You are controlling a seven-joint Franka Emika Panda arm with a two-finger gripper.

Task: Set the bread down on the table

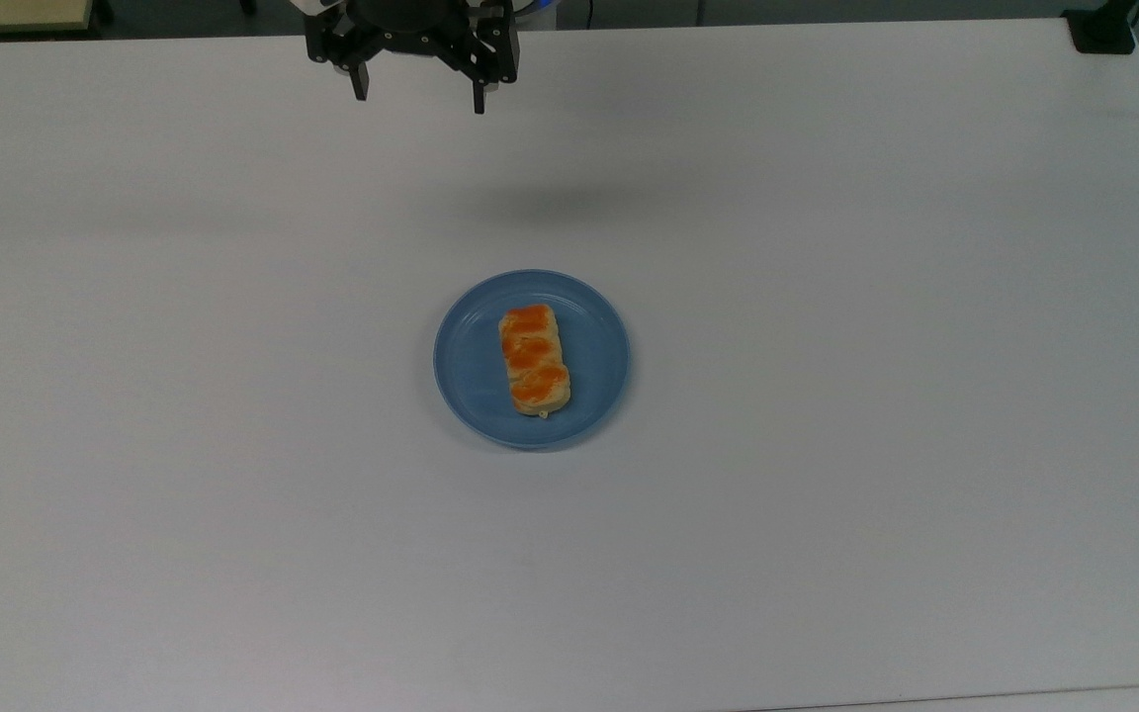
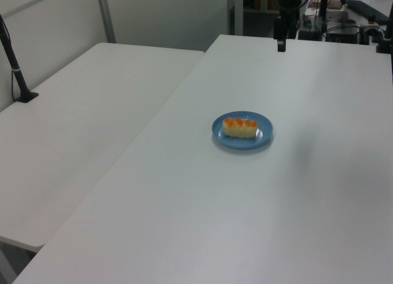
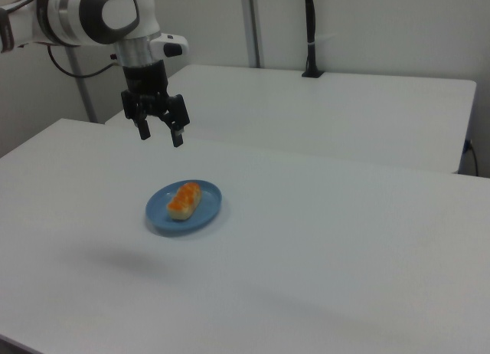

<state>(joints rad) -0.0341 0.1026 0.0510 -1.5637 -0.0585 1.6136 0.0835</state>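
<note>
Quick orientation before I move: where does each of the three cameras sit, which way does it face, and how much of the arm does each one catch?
Top view: high above, looking steeply down at the table; the open hand hangs at the frame's top edge.
Left view: raised at one side, looking along the table; one dark finger hangs at the far end.
Right view: raised at the opposite side; the wrist and open hand show, high behind the plate.
All three share the bread lying on the blue plate.
</note>
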